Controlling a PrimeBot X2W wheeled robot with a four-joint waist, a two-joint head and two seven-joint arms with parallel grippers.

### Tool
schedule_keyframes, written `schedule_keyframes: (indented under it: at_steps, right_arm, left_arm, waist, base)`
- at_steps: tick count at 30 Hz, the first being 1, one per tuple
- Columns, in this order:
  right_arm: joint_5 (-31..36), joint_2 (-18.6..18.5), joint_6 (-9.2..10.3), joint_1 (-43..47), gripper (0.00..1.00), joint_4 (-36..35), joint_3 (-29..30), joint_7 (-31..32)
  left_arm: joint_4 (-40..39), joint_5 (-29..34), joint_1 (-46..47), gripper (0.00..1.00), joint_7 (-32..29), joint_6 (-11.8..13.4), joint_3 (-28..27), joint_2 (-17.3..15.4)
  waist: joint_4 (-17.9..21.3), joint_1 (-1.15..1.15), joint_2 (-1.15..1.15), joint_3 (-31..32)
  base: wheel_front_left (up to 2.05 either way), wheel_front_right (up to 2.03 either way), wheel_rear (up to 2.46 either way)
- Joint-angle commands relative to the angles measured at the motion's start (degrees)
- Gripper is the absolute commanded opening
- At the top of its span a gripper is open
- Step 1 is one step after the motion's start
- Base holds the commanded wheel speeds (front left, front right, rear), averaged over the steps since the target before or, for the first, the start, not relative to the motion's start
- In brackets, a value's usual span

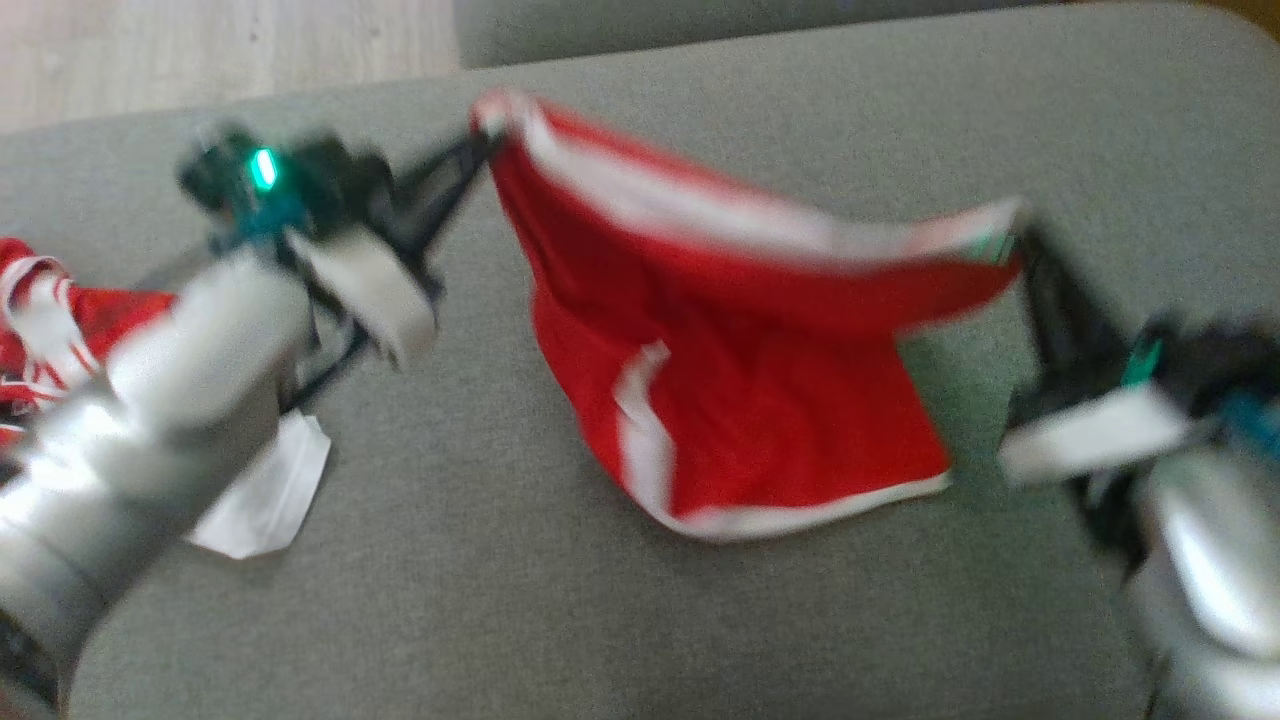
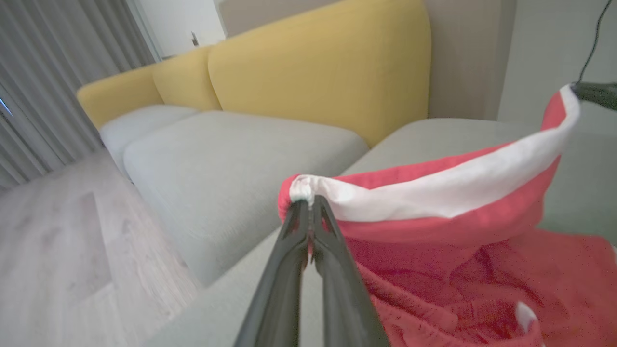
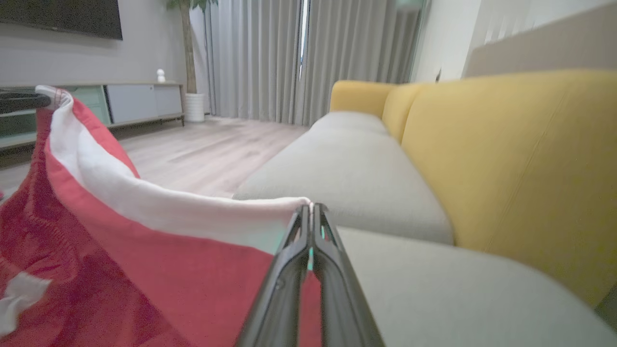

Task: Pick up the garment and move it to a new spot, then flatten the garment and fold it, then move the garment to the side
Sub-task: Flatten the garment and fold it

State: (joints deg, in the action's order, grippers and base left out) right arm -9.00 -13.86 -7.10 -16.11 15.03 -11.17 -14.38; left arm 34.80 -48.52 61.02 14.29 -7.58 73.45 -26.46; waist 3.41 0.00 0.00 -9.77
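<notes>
So the red shorts-looking garment with the white trim is strung up between both arms over the grey sofa seat. The left gripper is pinched tight on one end of the white waistband, fingers pressed together with just the cloth between them. The right gripper is doing the same at the other end, clamped flat on the band. The waistband sags a bit in the middle and the rest of the fabric hangs down, and the bottom hem looks like it's lying on the cushion, though the head view is pretty blurry. Off to the robot's left there's another red and white piece of clothing and a flat white thing partly under the left forearm. Yellow back cushions are behind it.
</notes>
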Motion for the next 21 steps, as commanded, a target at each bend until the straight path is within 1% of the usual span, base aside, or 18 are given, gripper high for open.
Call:
schedule_keyframes:
  at_steps: [1, 4, 8, 11, 14, 16, 19, 20, 21]
  right_arm:
    - [0.12, -2.21, -0.39, -5.75, 0.00, -2.31, -0.53, -0.62]
    - [0.76, -5.97, -0.39, -15.89, 0.00, -2.17, -0.14, -0.62]
    - [1.51, -10.02, -0.39, -28.84, 0.00, -1.76, 1.38, -0.62]
    - [2.04, -11.81, -0.39, -35.35, 0.00, -2.70, 2.38, -0.62]
    - [2.47, -13.20, -0.39, -36.65, 0.00, -4.08, 2.82, -0.62]
    - [2.18, -14.00, -0.39, -34.64, 0.00, -4.80, 2.48, -0.62]
    - [1.57, -15.41, -0.39, -27.84, 0.00, -5.55, 1.48, -0.62]
    - [1.57, -15.41, -0.39, -27.84, 0.00, -5.55, 1.48, -0.62]
    - [1.24, -15.78, -0.39, -24.96, 0.00, -5.72, 1.44, -0.62]
  left_arm:
    - [-0.15, 1.35, 6.43, 0.00, 0.65, 0.43, -4.34, -0.87]
    - [-0.21, 5.97, 12.54, 0.00, 0.68, 1.62, -9.36, 0.70]
    - [-2.26, 13.95, 19.39, 0.00, 0.69, 3.95, -17.67, 2.87]
    - [-4.75, 19.97, 21.57, 0.00, 0.70, 4.70, -23.15, 3.91]
    - [-7.48, 23.50, 19.48, 0.00, 0.70, 3.86, -27.47, 4.87]
    - [-9.63, 24.76, 15.45, 0.00, 0.70, 2.43, -29.05, 5.35]
    - [-12.99, 26.39, 6.53, 0.00, 0.70, 0.89, -28.54, 5.85]
    - [-12.99, 26.39, 6.53, 0.00, 0.70, 0.89, -28.54, 5.85]
    - [-14.24, 26.89, 3.22, 0.00, 0.70, 0.62, -27.83, 6.02]
  waist:
    - [0.80, 0.00, 0.00, -1.54]
    - [1.40, 0.00, 0.00, -4.00]
    - [1.47, 0.00, 0.00, -6.92]
    - [1.57, 0.00, 0.00, -7.80]
    - [1.38, 0.00, 0.00, -7.50]
    - [1.32, 0.00, 0.00, -7.10]
    - [1.32, 0.00, 0.00, -6.38]
    - [1.32, 0.00, 0.00, -6.38]
    - [1.34, 0.00, 0.00, -6.23]
  base:
    - [0.00, 0.00, 0.00]
    - [0.00, 0.00, 0.00]
    - [0.00, 0.00, 0.00]
    - [0.00, 0.00, 0.00]
    - [0.00, 0.00, 0.00]
    - [0.00, 0.00, 0.00]
    - [0.00, 0.00, 0.00]
    - [0.00, 0.00, 0.00]
    - [0.00, 0.00, 0.00]
